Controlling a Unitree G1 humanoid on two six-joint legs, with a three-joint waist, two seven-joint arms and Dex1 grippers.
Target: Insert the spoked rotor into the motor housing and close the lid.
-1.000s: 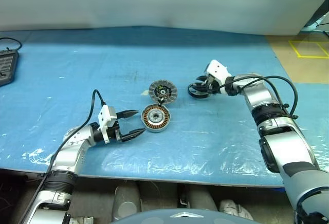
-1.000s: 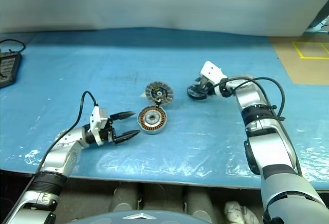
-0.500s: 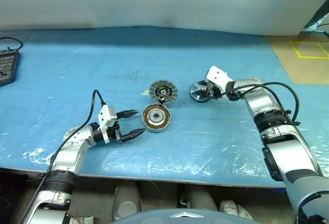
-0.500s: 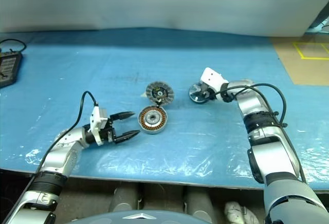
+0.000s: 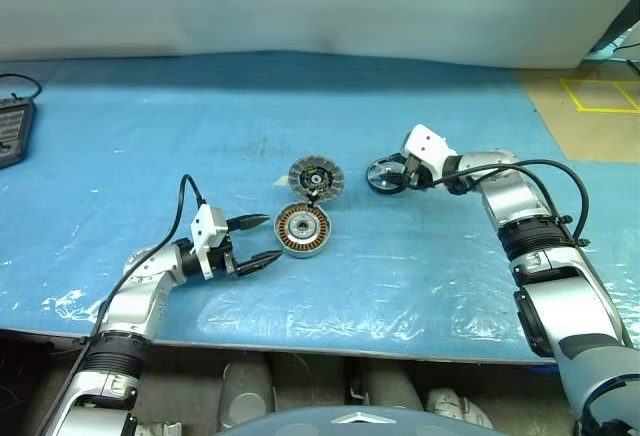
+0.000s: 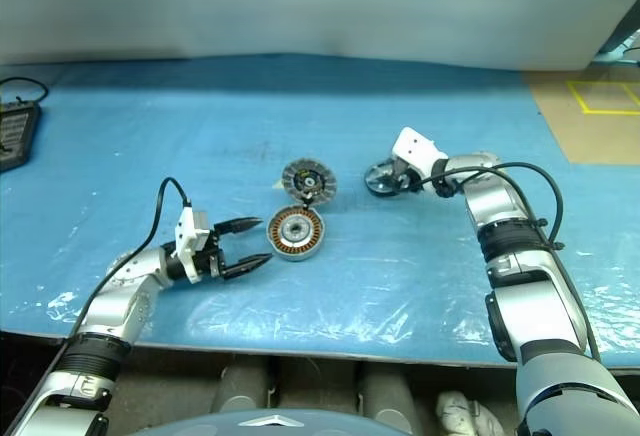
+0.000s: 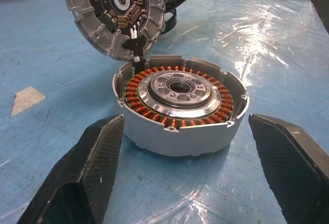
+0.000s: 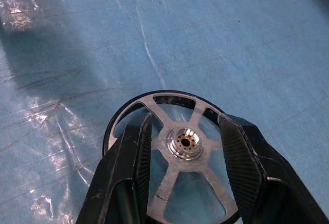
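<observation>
We find the left gripper (image 5: pixel 262 239) nearest, its fingers spread wide and empty, level with the table (image 5: pixel 120 136) and just beside the housing (image 5: pixel 302 229). The housing sits upright, copper windings exposed. Touching its far rim, the lid (image 5: pixel 317 177) stands tilted, dark hub facing us. Farther right, the right gripper (image 5: pixel 392 174) pinches the rotor (image 8: pixel 177 147), one finger on either side of the hub, holding it tilted above the table.
</observation>
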